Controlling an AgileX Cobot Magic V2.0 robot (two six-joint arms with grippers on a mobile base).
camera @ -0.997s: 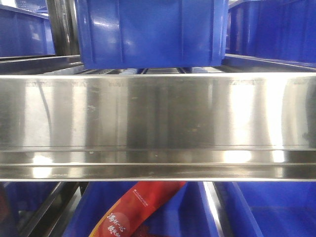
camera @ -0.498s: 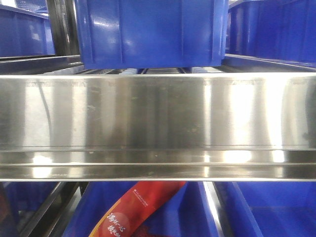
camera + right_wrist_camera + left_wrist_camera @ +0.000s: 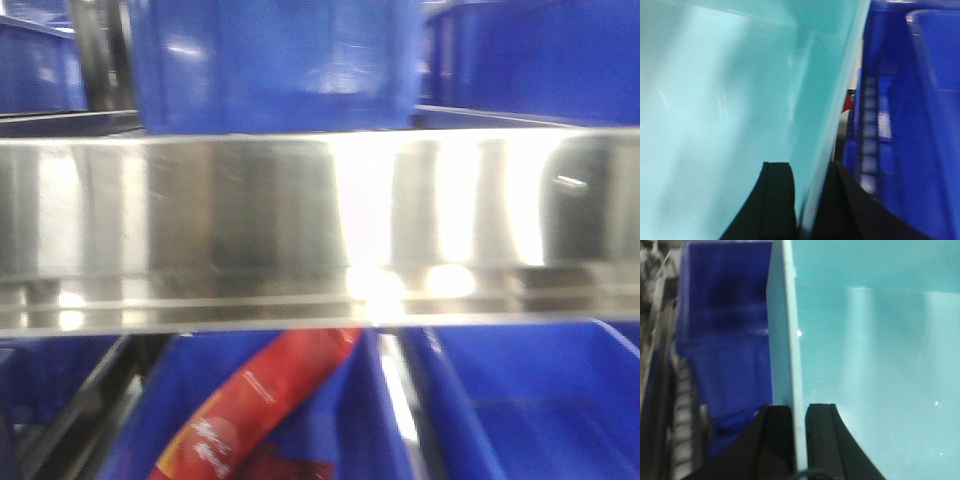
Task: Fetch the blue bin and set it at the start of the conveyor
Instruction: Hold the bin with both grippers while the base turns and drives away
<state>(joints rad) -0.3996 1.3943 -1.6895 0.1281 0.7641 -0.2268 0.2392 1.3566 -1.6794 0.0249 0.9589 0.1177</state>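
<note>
bin (image 3: 875, 365): held between both arms, dark crates (image 3: 725, 340) just beside either wall, at the shelf rail (image 3: 300, 230)
left gripper (image 3: 798, 412): fingers pinched on the left wall, one inside, one outside
right gripper (image 3: 807, 172): fingers pinched likewise on the right wall
axis: each wall runs straight ahead from its fingers
conveyor: roller track in view
next move, judged: draw clear level, arms in step

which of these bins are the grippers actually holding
The light turquoise blue bin: the left gripper and right gripper each pinch one wall. The dark blue crates beside it are untouched.
</note>
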